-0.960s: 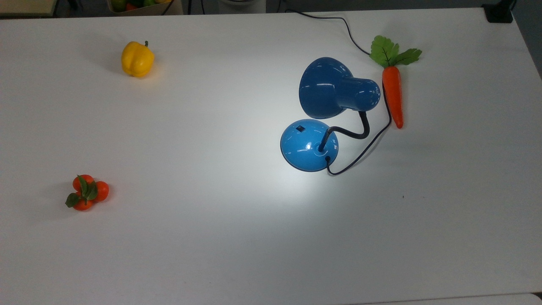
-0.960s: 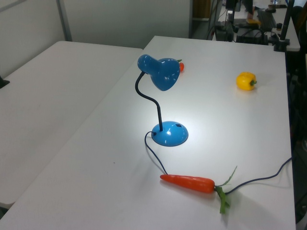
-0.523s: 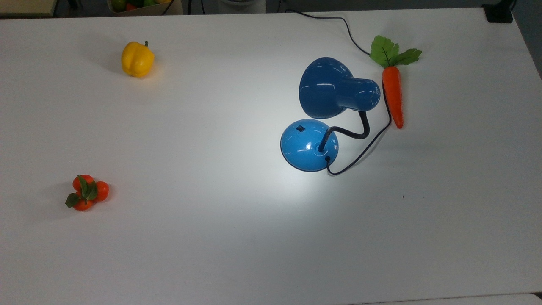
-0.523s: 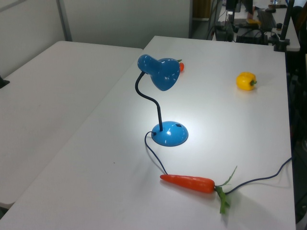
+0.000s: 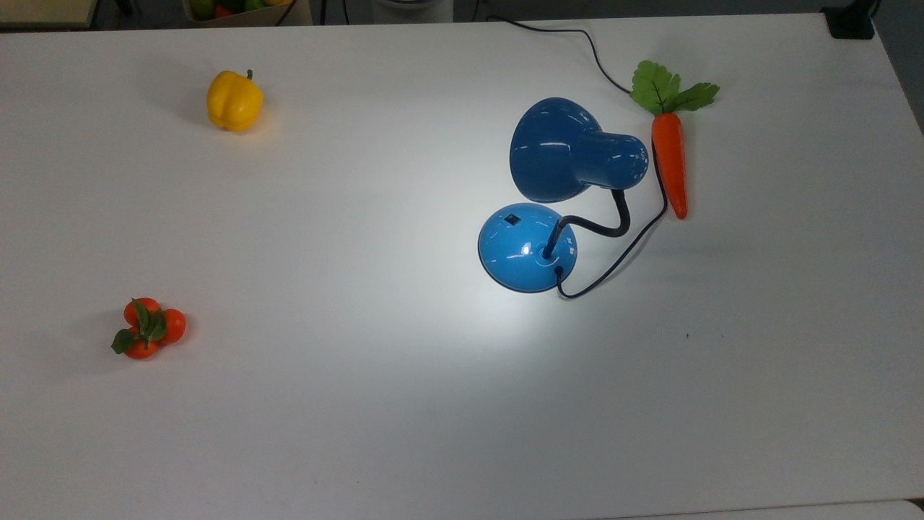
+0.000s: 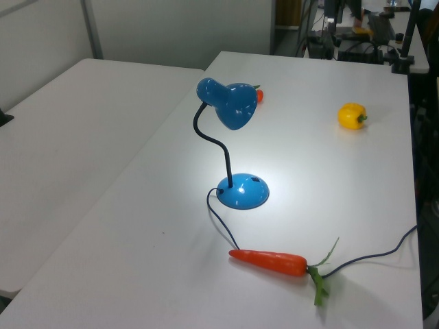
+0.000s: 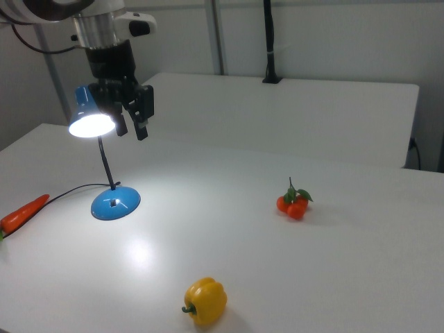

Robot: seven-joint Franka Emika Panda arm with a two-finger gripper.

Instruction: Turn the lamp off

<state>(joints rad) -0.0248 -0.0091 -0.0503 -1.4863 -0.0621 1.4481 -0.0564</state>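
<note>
— Any writing or labels to read out?

— I can't make out any. The lamp (image 5: 538, 224) is plain glossy blue, with a small black switch (image 7: 114, 204) on its round base.

— Where is the lamp?

— It stands on the white table (image 5: 361, 404), lit, throwing a bright patch around its base. In the top view a carrot (image 5: 669, 162) lies just to its right, with the black cord (image 5: 621, 260) running between them. A yellow pepper (image 5: 233, 100) and a cluster of small tomatoes (image 5: 148, 328) sit well apart from it.

— And the gripper?

— In the right view the gripper (image 7: 132, 121) hangs in the air pointing down, just right of the glowing shade, high above the base. Its two fingers (image 7: 142, 114) are spread with a gap between them, holding nothing. The arm comes in from the right view's upper left.
</note>
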